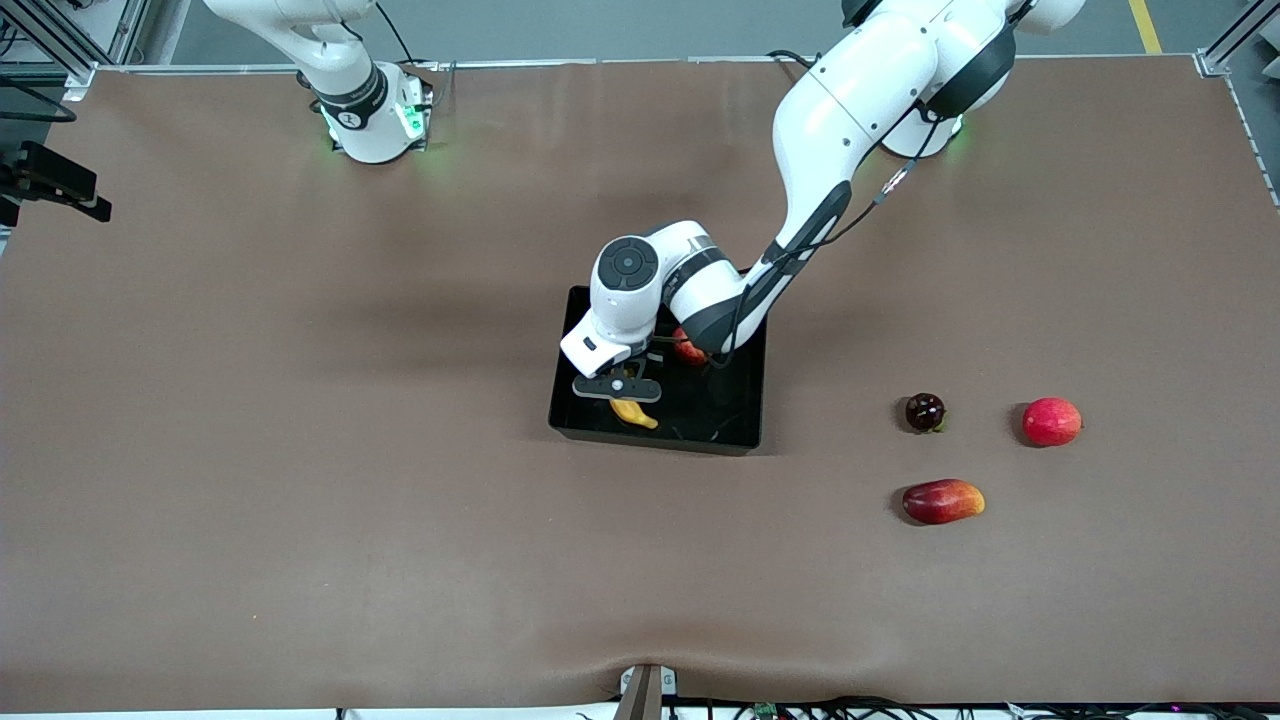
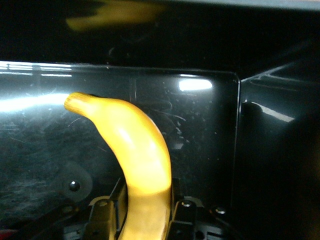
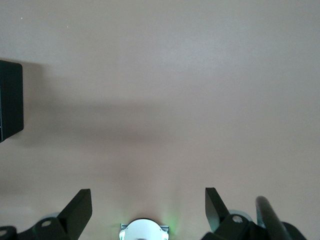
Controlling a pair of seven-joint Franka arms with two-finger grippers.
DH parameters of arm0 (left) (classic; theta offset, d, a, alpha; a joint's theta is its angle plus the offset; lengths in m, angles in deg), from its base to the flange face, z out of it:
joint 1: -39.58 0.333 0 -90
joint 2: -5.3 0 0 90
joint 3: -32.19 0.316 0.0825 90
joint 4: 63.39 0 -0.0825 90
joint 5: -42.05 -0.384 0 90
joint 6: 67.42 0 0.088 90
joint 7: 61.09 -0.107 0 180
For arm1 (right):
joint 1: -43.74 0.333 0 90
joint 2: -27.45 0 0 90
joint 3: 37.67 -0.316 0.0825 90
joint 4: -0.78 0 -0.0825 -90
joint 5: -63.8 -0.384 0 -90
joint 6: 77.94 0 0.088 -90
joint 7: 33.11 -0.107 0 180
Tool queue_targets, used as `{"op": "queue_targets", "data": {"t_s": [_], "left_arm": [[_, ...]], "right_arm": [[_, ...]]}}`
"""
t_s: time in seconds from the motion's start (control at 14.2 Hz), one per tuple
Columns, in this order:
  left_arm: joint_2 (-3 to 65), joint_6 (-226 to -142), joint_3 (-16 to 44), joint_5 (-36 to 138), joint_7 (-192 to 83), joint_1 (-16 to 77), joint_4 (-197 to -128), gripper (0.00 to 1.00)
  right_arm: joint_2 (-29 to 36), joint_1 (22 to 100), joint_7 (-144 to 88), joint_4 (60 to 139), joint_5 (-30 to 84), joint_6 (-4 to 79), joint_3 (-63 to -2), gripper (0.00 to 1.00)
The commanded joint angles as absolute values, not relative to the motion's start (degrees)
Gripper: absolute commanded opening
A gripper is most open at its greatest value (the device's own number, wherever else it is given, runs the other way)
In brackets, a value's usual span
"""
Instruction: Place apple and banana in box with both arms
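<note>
My left gripper [image 1: 622, 392] sits low inside the box [image 1: 738, 432], fingers close against the banana [image 2: 137, 150] but perhaps loosening, so it lands flat. The apple [image 1: 688, 346] already lies there. My right gripper [image 3: 148, 202] waits, wide open and empty.

From my seat the front view is evenly lit from overhead and sharp; the brown bench [image 1: 300, 480] shows soft, diffuse shadows under the left arm [image 1: 850, 100] and small dark ones beside the loose fruits at the right of the frame. In the left wrist view the box [image 2: 210, 125] floor throws back bright white glare at upper centre and along the left edge, showing fine scratches. The banana [image 2: 135, 150] is overexposed, and its reflection at the top is smeared. The right wrist view is flat and soft.
</note>
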State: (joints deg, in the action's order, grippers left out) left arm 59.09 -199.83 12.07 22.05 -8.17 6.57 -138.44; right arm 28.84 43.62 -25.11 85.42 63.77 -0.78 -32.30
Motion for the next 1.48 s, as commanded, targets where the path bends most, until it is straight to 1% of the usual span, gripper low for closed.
{"op": "queue_targets", "data": {"t_s": [0.0,0.07,0.28,0.42,0.49,0.84,0.91,0.98,1.05,1.26,1.4], "left_arm": [[58.05,-199.62,12.85,21.84,-8.19,6.44,-137.04,1.00],[55.86,-198.65,12.94,21.66,-8.45,6.61,-137.13,1.00],[46.82,-186.64,14.61,21.92,-10.98,8.71,-137.30,1.00],[40.40,-179.00,14.00,23.41,-12.05,12.93,-137.74,1.00],[37.15,-175.91,13.99,24.81,-12.31,14.86,-137.83,1.00],[27.47,-163.16,13.99,25.44,-13.54,23.22,-138.44,1.00],[25.97,-161.66,14.34,25.01,-14.42,23.66,-138.62,1.00],[24.48,-160.60,14.43,25.00,-15.90,25.23,-138.71,1.00],[23.33,-159.89,14.09,25.35,-18.62,28.03,-138.71,1.00],[20.08,-159.62,13.99,26.23,-24.79,31.04,-138.80,1.00],[18.93,-157.96,13.99,28.33,-26.98,33.06,-138.97,1.00]], "right_arm": [[29.12,42.77,-24.76,85.33,63.01,-1.12,-32.75,1.00],[29.12,42.86,-24.76,85.33,63.01,-1.12,-32.75,1.00],[29.03,43.56,-24.85,85.07,63.01,-1.38,-32.31,1.00],[29.12,47.05,-24.94,85.07,63.09,-1.30,-28.99,1.00],[29.03,47.43,-24.94,85.07,63.01,-1.38,-28.10,1.00],[28.51,48.22,-25.03,85.07,62.48,-1.82,-27.65,1.00],[26.76,47.70,-24.85,84.46,62.39,-3.04,-27.56,1.00],[25.27,47.61,-24.76,81.76,61.95,-4.79,-27.30,1.00],[24.99,47.60,-24.68,79.99,61.86,-6.03,-27.21,1.00],[25.25,47.61,-24.59,80.15,61.86,-5.60,-27.56,1.00],[25.25,47.17,-24.50,80.15,61.86,-5.51,-27.73,1.00]]}}
